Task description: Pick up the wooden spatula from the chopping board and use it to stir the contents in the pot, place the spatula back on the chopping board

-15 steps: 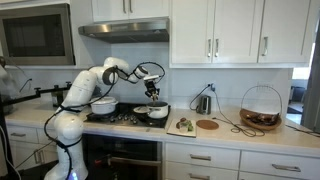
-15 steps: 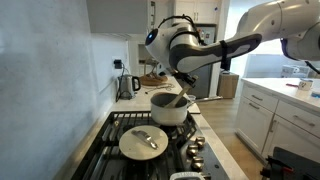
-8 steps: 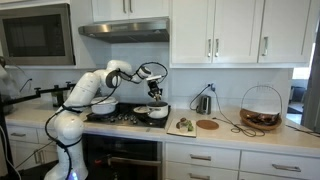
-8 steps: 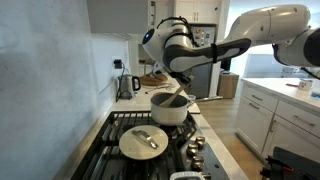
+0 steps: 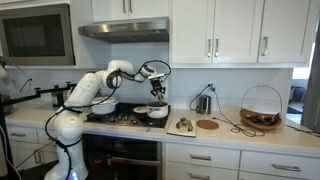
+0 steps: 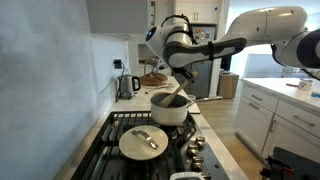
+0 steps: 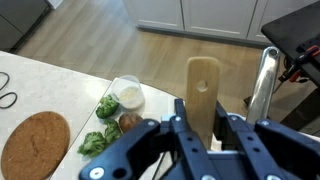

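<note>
My gripper [image 5: 157, 93] hangs just above the pot [image 5: 153, 113], a wide white pot with a dark inside on the stove. It is shut on the wooden spatula [image 6: 176, 97], which slants down from the gripper [image 6: 182, 84] to the mouth of the pot [image 6: 169, 109]. In the wrist view the pale spatula [image 7: 203, 88] stands clamped between the two black fingers of the gripper [image 7: 201, 110], its end with a small hole pointing away. The chopping board [image 5: 182, 126] lies on the counter beside the stove, with greens [image 7: 103, 124] on it.
A white pot [image 5: 103, 105] stands on the far burner, and a loose pot lid lies flat in front. A round wooden disc [image 5: 207, 125], a kettle [image 5: 203, 103] and a wire basket [image 5: 260, 110] stand on the counter. A small bowl [image 7: 128, 97] sits by the greens; a shiny handle [image 7: 262, 80] is close by.
The gripper has shifted slightly over the pot with the spatula in it, and the spatula's tilt has changed a little. The jaws stay shut on it.
</note>
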Controlling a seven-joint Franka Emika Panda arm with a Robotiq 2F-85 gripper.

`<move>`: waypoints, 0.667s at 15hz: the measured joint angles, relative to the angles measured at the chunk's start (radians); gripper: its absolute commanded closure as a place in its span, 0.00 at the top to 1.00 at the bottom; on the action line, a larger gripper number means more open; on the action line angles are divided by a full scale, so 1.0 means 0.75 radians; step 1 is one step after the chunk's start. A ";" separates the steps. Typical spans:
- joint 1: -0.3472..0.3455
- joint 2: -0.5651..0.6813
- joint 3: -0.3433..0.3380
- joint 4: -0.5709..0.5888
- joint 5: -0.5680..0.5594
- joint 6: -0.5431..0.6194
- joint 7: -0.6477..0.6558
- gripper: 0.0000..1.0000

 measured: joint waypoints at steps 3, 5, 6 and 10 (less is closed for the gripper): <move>-0.001 -0.012 -0.013 0.008 -0.023 -0.075 -0.024 0.07; 0.003 -0.022 -0.013 0.008 -0.068 -0.144 -0.068 0.07; 0.007 -0.027 -0.013 0.008 -0.099 -0.180 -0.099 0.07; 0.036 -0.037 -0.011 0.008 -0.213 -0.281 -0.226 0.07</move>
